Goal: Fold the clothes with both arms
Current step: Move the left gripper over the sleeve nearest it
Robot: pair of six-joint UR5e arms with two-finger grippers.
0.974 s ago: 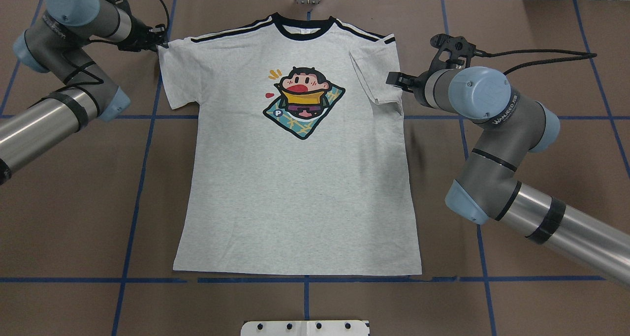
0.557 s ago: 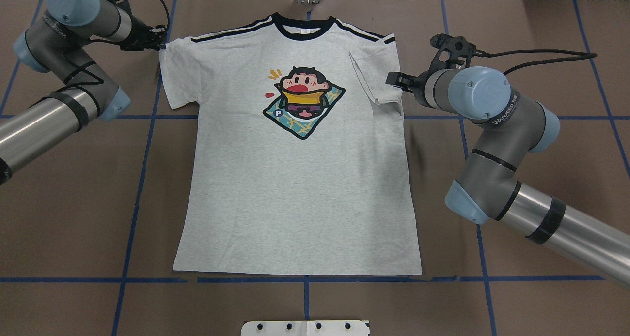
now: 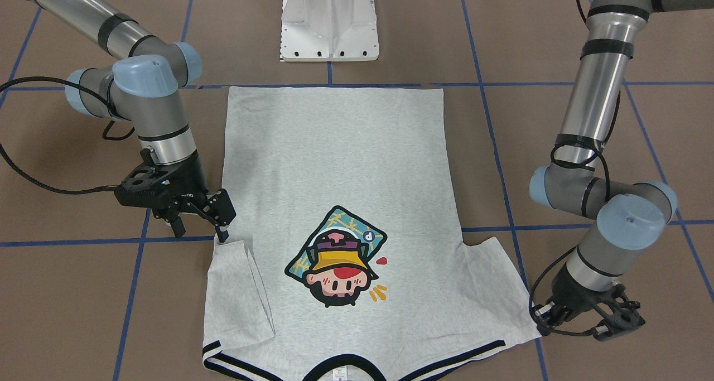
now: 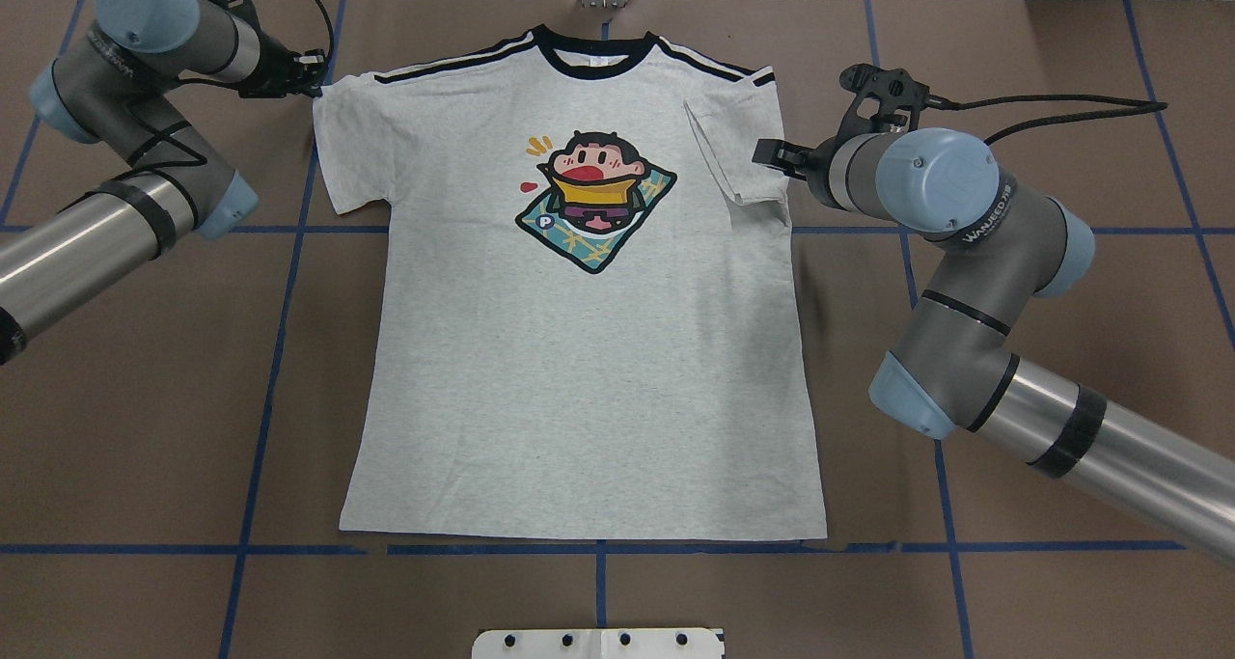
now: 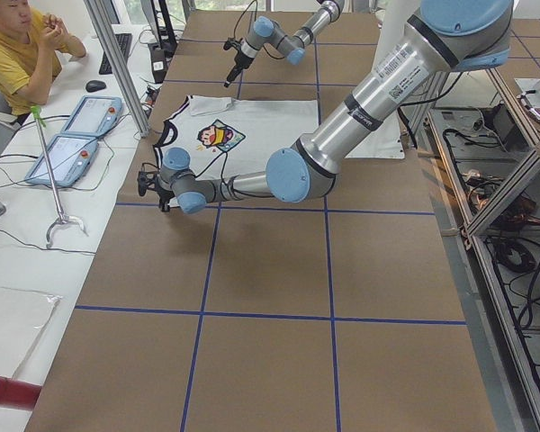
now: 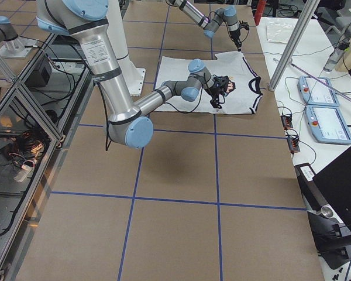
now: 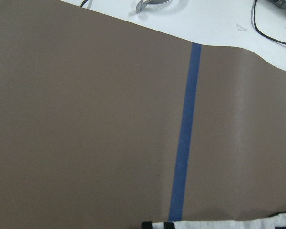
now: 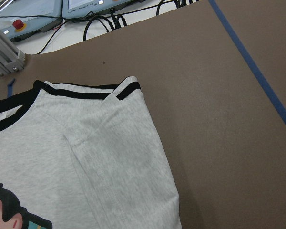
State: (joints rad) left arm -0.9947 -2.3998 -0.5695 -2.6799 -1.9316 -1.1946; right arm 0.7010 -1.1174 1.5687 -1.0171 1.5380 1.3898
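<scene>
Bright, even light; soft shadows

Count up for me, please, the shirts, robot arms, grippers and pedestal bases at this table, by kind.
T-shirt: 1
Arms: 2, the left arm and the right arm
Grippers: 2, the left gripper and the right gripper
Pedestal base: 1
Total: 6

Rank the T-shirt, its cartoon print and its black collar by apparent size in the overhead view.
1. T-shirt, by far the largest.
2. Cartoon print.
3. Black collar, the smallest.
All lie flat together, so nearness hardly matters.
</scene>
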